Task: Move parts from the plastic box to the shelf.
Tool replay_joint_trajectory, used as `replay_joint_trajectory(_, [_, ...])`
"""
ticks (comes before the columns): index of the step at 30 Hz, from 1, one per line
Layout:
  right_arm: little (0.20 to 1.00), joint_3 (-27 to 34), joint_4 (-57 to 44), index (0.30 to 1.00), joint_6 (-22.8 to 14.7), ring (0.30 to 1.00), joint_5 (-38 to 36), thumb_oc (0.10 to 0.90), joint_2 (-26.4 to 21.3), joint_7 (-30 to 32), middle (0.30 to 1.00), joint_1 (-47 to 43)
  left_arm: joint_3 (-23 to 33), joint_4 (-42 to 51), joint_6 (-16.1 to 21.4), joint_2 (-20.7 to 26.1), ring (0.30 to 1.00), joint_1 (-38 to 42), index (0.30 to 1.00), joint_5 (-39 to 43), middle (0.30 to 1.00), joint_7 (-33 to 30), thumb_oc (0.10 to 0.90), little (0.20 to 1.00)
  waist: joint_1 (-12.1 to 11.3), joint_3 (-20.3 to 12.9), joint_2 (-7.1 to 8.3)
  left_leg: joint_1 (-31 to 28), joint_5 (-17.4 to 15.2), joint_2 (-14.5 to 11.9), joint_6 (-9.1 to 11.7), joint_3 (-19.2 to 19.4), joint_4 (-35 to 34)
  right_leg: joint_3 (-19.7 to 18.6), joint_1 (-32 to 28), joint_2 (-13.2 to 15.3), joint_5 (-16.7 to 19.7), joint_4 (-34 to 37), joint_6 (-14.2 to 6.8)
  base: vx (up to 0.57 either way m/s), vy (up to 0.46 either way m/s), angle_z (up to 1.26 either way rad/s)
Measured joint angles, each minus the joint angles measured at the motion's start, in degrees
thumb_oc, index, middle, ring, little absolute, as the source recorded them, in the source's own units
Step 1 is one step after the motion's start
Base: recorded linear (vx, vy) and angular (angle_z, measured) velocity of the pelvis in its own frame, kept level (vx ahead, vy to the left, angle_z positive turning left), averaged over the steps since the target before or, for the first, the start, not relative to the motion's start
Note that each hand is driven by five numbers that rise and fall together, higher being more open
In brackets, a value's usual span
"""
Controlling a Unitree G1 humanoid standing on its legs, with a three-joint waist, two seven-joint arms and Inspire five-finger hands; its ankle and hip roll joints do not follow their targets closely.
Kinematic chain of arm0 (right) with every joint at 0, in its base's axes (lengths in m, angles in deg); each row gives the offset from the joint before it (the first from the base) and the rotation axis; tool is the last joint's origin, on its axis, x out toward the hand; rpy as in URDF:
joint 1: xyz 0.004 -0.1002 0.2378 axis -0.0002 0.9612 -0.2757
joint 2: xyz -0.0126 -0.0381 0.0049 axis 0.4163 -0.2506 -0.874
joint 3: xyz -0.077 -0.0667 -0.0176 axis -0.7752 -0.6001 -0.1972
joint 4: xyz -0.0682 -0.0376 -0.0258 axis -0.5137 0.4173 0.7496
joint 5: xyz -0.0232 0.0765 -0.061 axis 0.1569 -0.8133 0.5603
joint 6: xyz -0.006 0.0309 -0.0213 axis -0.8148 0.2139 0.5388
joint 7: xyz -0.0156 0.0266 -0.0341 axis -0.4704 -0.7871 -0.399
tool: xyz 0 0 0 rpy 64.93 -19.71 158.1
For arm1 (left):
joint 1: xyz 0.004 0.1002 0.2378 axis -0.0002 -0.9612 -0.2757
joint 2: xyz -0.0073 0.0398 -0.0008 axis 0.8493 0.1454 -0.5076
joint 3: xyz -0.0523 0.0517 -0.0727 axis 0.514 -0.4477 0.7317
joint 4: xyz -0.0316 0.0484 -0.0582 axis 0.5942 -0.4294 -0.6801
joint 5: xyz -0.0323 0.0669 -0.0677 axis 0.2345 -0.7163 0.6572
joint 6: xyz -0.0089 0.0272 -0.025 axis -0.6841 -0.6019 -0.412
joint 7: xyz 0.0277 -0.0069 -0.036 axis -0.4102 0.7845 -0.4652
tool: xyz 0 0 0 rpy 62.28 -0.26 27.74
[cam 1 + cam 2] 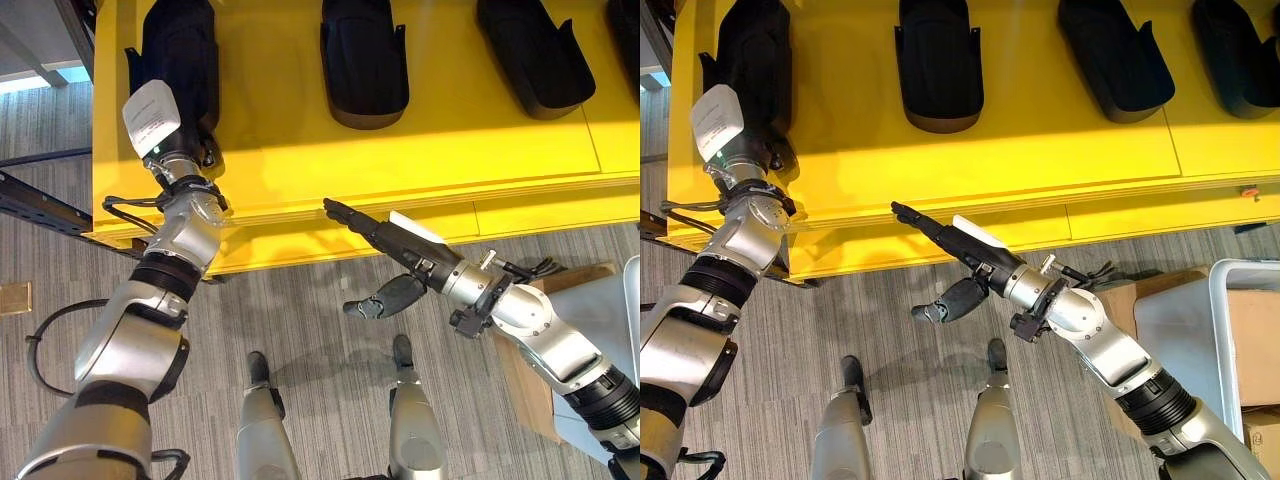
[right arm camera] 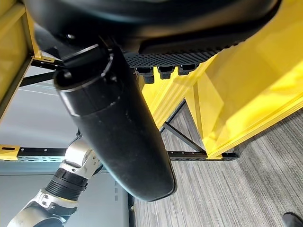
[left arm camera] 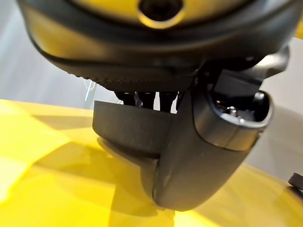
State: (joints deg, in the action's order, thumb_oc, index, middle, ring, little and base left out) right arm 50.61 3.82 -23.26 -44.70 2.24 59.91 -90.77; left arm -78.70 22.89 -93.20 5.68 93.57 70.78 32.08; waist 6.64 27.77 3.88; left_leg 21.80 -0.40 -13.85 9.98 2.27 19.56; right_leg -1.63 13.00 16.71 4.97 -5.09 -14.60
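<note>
The black moulded plastic part (image 1: 180, 50) I'm dealing with sits at the far left end of the yellow shelf (image 1: 440, 150), right under my left hand (image 1: 185, 145). In my left wrist view my thumb (image 3: 208, 146) hangs down over a dark curved edge of it, but my fingers are tucked behind that edge, so I honestly can't tell whether I've got a grip on it or not. Three more black moulded parts (image 1: 363, 60) lie in a row to the right of that hand, all cut off along the top, the last one barely showing. My right hand (image 1: 400, 245) is out flat in front of the shelf's front lip, fingers straight, thumb hanging below, nothing in it. Off past my right arm there's a pale plastic box (image 1: 1225, 340), mostly out of frame.
</note>
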Motion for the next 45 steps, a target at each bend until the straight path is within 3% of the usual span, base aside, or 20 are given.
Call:
replay_joint_trajectory(14, [1.0, 0.0, 0.1, 1.0, 0.0, 1.0, 0.0, 0.9, 0.0, 0.2, 1.0, 0.0, 0.0, 4.1, 1.5, 0.1, 1.0, -2.5, 1.0, -0.2, 1.0, -0.3, 0.9, 1.0, -0.7, 0.0, 0.0, 0.0, 0.0, 0.0, 0.0, -0.7, 0.1, 0.7, -0.5, -0.1, -0.1, 0.0, 0.1, 0.0, -0.001, 0.02])
replay_joint_trajectory(19, [1.0, 0.0, 0.1, 1.0, 0.0, 1.0, 0.0, 0.9, 0.3, 0.9, 1.0, 0.0, 0.3, 4.4, 3.8, 0.1, 1.0, -2.9, 1.0, -1.0, 1.0, -7.3, 0.9, 1.0, -0.9, 0.0, 0.01, 0.1, 0.0, 0.0, 0.0, -0.8, 0.1, 0.7, -0.6, -0.1, -0.1, 0.0, 0.1, 0.01, -0.029, 0.0])
replay_joint_trajectory(26, [1.0, 0.0, 0.4, 1.0, -0.6, 1.0, 0.1, 0.9, 0.4, 2.0, 1.0, 0.2, 3.5, 6.9, 6.9, 0.0, 1.0, -4.9, 1.0, -8.9, 1.0, -14.1, 0.9, 1.0, -1.0, 0.0, 0.07, 0.2, 0.0, -0.1, 0.0, -1.0, 0.0, 0.9, -0.7, -0.3, -0.1, 0.1, 0.1, 0.02, -0.05, 0.01])
replay_joint_trajectory(45, [1.0, -0.2, 0.7, 1.0, -1.8, 1.0, 0.2, 0.9, 2.8, 3.2, 1.0, 0.7, 4.2, 11.7, 13.3, 0.3, 1.0, -4.9, 1.0, -14.1, 1.0, -17.9, 0.9, 1.0, -1.9, -0.1, 1.38, 2.1, -0.1, -0.1, -0.1, -2.9, 1.5, 2.2, -1.0, -0.5, -0.1, 0.1, 0.1, 0.0, -0.013, 0.03])
